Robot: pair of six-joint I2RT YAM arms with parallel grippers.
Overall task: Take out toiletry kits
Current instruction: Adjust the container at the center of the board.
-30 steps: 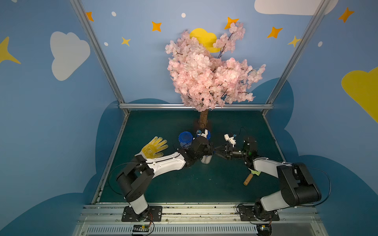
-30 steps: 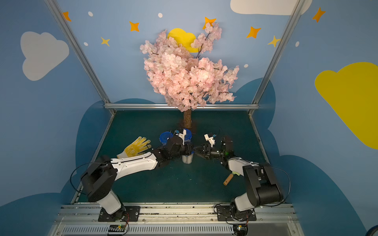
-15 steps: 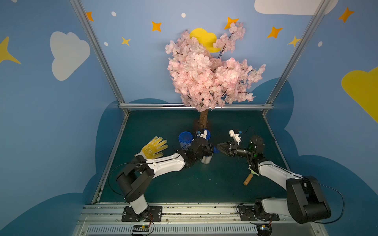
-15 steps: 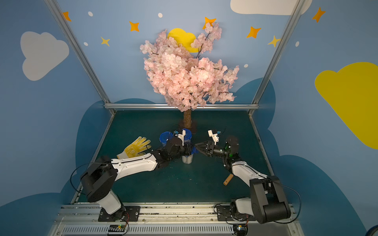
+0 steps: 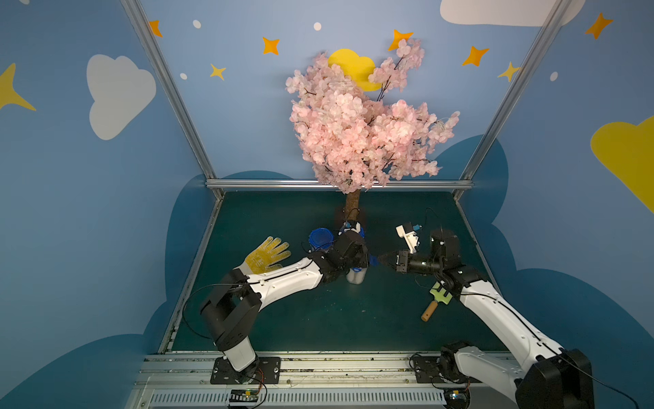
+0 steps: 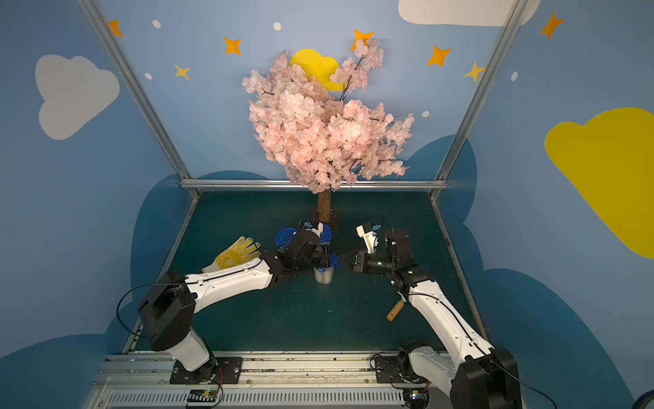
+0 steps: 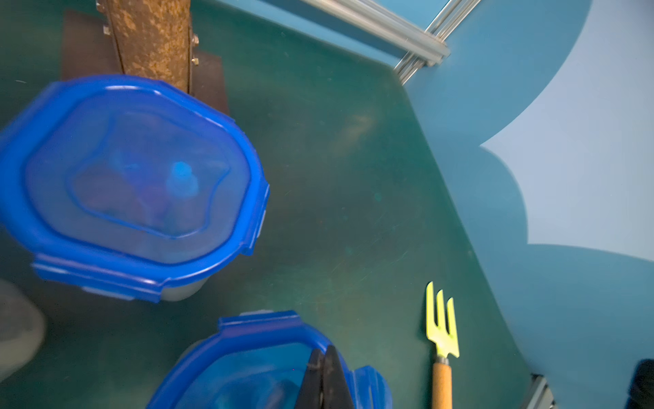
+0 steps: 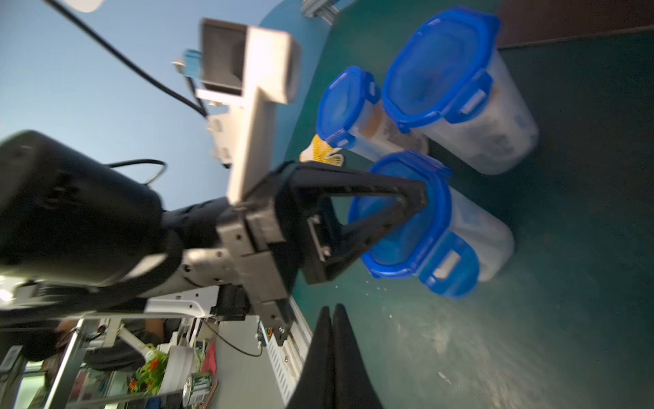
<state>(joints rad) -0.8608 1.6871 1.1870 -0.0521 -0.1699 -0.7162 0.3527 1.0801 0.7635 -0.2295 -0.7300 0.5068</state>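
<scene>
Right arm has swung outward since 1 s ago. The right gripper point(image 5: 381, 259) has gone from wide to fully closed and holds nothing, tip just beside the front jar's point(image 5: 355, 277) blue lid point(image 8: 439, 212). Left gripper point(image 7: 323, 361) is pinched closed too, empty, tip over that same lid; contact unclear. 3 jars stand mid-table point(image 5: 318, 318) toward the back edge, by the tree trunk point(image 7: 152, 35), all lidded. Toiletry kits point(image 8: 375, 124) are inside the jars, only blurry shapes through the plastic.
</scene>
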